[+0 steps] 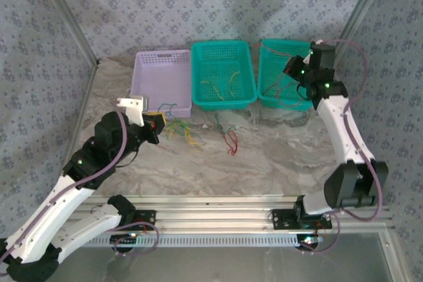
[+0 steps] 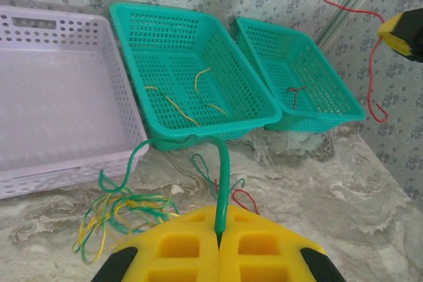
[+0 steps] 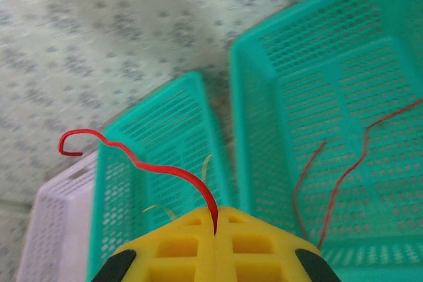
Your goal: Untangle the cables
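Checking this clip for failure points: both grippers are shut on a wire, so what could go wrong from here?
1. The thin green cable in the left gripper hangs clear of the middle teal plastic basket's rim; pulling may still snag there.
2. It seems to run into the green-and-yellow wire bunch on the marble table, which may drag along.
3. The thin red wire in the right gripper curls away from the right teal basket; released, it may land outside.

Cables (image 1: 183,130) before three side-by-side baskets (image 1: 221,102)

Lavender basket (image 2: 66,170) cropped at left edge; green cable (image 2: 225,170) end hidden inside left tool (image 2: 219,232) pinch.
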Motion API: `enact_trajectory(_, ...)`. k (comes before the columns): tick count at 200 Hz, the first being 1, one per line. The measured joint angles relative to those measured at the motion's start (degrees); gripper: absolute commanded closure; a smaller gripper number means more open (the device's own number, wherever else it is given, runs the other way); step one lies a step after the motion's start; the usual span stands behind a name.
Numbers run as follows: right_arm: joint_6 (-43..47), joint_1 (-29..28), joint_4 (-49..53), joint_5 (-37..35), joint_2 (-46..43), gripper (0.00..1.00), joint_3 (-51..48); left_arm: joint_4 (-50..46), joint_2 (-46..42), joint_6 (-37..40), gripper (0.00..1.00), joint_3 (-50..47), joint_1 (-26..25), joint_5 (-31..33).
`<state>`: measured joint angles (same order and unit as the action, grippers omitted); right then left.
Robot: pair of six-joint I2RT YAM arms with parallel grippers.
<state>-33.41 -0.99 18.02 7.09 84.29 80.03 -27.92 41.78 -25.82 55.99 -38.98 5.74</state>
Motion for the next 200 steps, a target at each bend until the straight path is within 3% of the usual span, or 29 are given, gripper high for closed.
enact_trajectory(72, -0.61, 4.63, 1.62, 0.83, 20.20, 1.00, 10.45, 1.29, 0.04, -1.60, 1.00, -0.37, -0.02, -2.25)
enact_trajectory(167, 0.15, 4.28, 5.51, -2.36, 28.35, 1.00, 16.61, 2.95, 1.53, -2.38, 1.00, -1.42, -0.52, -3.58)
enact_trajectory(200, 0.72, 4.42, 7.56, -2.38, 33.44, 1.00, 23.52, 3.43, 2.23, -2.58, 1.00, -1.42, -1.53, -3.58)
